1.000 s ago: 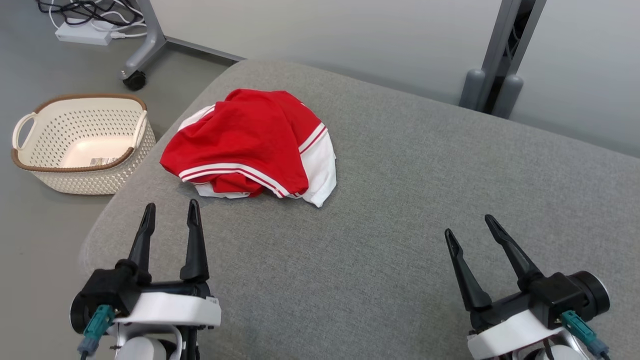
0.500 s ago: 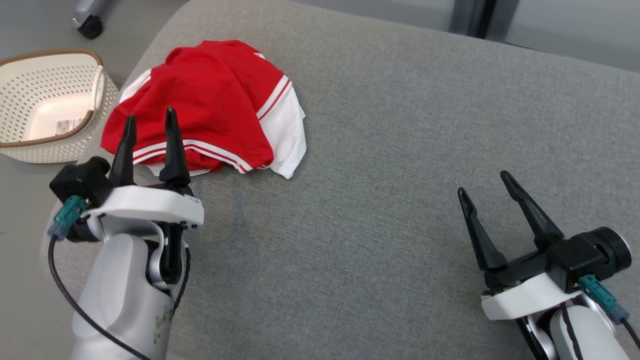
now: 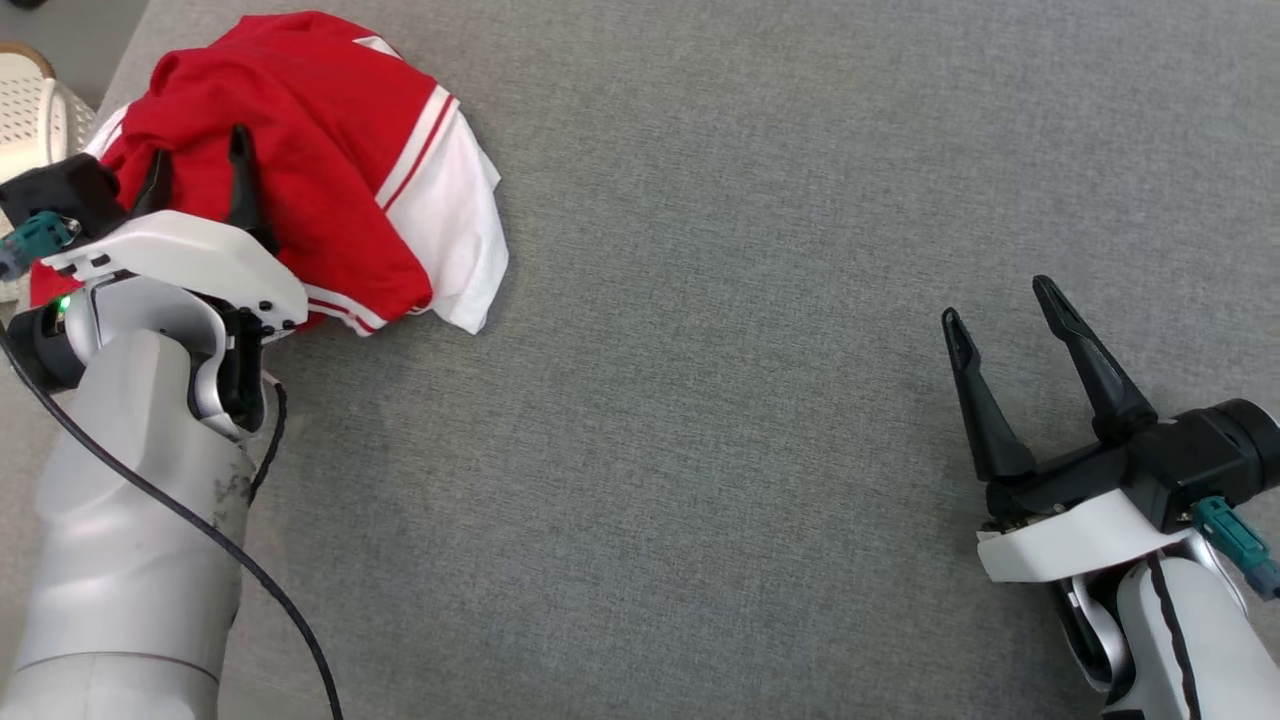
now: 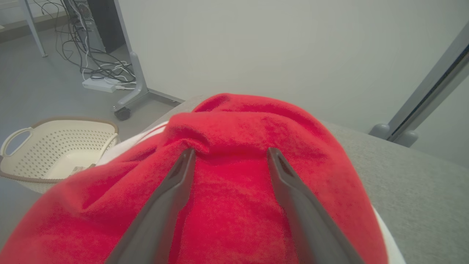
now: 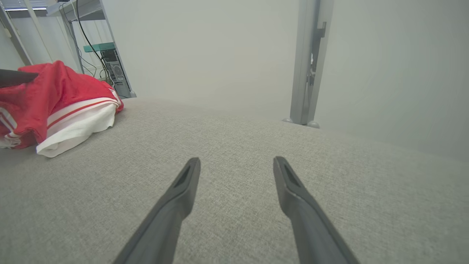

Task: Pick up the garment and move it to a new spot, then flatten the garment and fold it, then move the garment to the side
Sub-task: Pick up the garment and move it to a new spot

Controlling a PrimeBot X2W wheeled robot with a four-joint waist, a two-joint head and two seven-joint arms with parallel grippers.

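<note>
Since the big grey cushion (image 3: 750,350) has loads of bare room out to the right, I'm not fussed about the drop spot — the grab is what matters right now. The garment (image 3: 330,120) is a crumpled red-and-white heap at the far left corner of the cushion, close to the edge, with a white basket (image 4: 58,146) on the floor just past it. My left gripper (image 3: 198,150) is over the heap, jaws spread wide with nothing pinched. The right gripper (image 3: 998,300) sits well apart at the lower right, also wide open and empty over bare cushion. In the left wrist view the two fingers (image 4: 172,198) lie along the red cloth with their tips at a raised ridge (image 4: 227,141) of fabric. I can't tell if they're pressing in or just skimming. To do this well I'd dip the tips so that ridge sits between them, close on a thick bunch rather than one thin layer, and lift straight up before swinging right — dragging sideways this near the edge could, I reckon, pull it off toward the basket. The white hem (image 3: 460,260) looks like the loose bit, so I'd watch that it trails clear.
</note>
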